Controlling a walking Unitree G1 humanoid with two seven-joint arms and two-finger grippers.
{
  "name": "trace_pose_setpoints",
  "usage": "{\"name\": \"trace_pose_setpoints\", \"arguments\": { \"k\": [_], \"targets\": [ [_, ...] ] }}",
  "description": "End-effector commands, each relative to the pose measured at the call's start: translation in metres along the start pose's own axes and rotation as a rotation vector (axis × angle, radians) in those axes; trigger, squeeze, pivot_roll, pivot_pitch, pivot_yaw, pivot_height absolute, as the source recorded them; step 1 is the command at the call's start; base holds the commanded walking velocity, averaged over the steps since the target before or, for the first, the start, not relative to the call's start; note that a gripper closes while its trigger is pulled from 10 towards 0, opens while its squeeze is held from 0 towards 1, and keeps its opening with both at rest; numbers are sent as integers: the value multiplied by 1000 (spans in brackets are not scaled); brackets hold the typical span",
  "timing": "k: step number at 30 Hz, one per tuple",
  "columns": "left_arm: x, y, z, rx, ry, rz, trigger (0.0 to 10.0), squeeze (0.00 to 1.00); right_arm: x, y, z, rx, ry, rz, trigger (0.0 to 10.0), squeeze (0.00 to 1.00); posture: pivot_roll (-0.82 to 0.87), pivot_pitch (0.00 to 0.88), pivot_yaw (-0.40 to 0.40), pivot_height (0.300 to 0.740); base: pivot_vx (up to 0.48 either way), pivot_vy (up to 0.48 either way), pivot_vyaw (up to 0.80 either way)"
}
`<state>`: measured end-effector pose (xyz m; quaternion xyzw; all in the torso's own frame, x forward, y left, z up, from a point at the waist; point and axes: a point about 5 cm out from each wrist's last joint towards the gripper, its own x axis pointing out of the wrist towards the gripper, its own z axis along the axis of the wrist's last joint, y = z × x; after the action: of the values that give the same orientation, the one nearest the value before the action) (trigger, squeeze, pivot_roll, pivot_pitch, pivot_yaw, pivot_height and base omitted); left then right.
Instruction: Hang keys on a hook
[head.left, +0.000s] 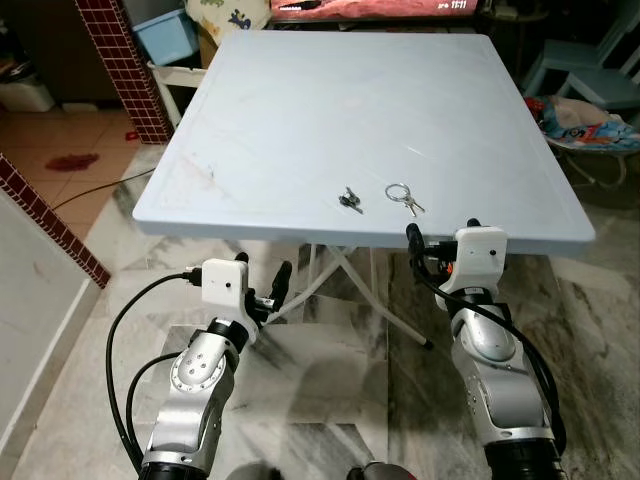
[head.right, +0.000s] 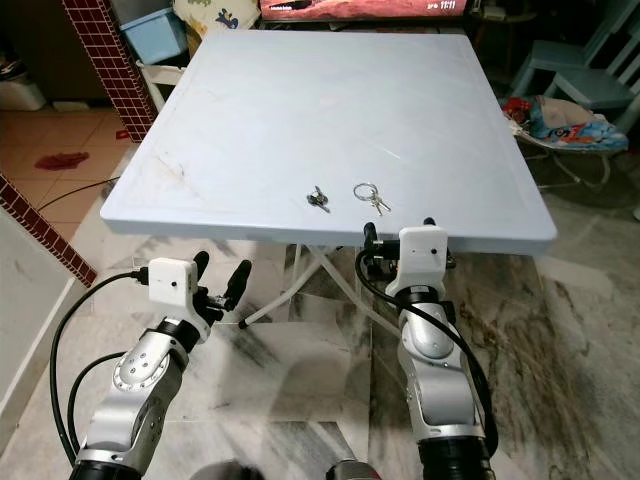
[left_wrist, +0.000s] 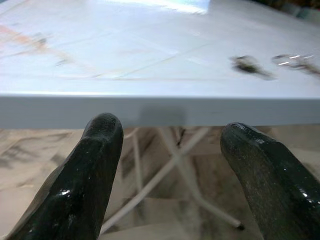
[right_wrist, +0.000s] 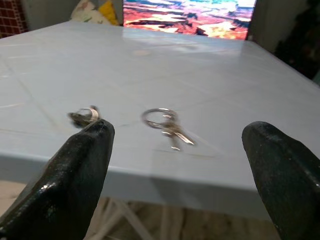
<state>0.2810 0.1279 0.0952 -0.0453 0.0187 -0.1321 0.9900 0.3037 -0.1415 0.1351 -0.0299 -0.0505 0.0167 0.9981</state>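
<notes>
Pale blue-grey square folding desk (head.left: 300, 110) is the landmark; everything is placed off it. The task's thing, a silver key ring with small metal keys (head.left: 402, 197), lies flat on the desk near its front edge, toward the robot's right half. Just beside it, on its left and not touching, lies a smaller dark bunch of keys (head.left: 350, 200). No hook is visible in these views, so the hanging spot is presumably elsewhere. The right tool (right_wrist: 175, 190) is held just short of the desk's front edge at about top height, its two long black fingers (right_wrist: 75, 175) spread wide apart and holding nothing. In the right wrist view the silver ring sits framed between them, so it looks lined up for a forward reach onto the desk. The gap suits a flat thin object that must be pinched from the sides, and low keys on a smooth top could slide away. The left tool (left_wrist: 170, 170) sits lower, below and just before the desk's front edge left of the keys. Its fingers (left_wrist: 85, 175) are also apart and empty, and it is likely parked out of the way. Task looks barely begun: keys not yet grasped.
</notes>
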Motion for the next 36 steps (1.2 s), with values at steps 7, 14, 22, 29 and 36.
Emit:
{"name": "trace_pose_setpoints", "arguments": {
  "k": [7,14,22,29,36],
  "targets": [
    [-3,9,4,18,-15,35,10000,0,-1,12,5,9,-22,78,10000,0,-67,163,19,740,260,0,0],
    [-8,14,2,34,5,38,10000,0,0,18,7,17,-36,99,10000,0,-46,162,17,740,0,0,0],
    [-19,22,1,63,18,57,10000,0,5,31,12,46,-56,200,10000,0,-21,164,16,740,0,0,0],
    [-26,22,-1,64,29,66,10000,0,13,28,10,108,-17,169,10000,0,-11,173,19,740,0,0,0],
    [-29,23,0,66,34,64,10000,0,21,25,12,111,-23,166,10000,0,-1,184,33,740,0,0,0]
  ]
}}
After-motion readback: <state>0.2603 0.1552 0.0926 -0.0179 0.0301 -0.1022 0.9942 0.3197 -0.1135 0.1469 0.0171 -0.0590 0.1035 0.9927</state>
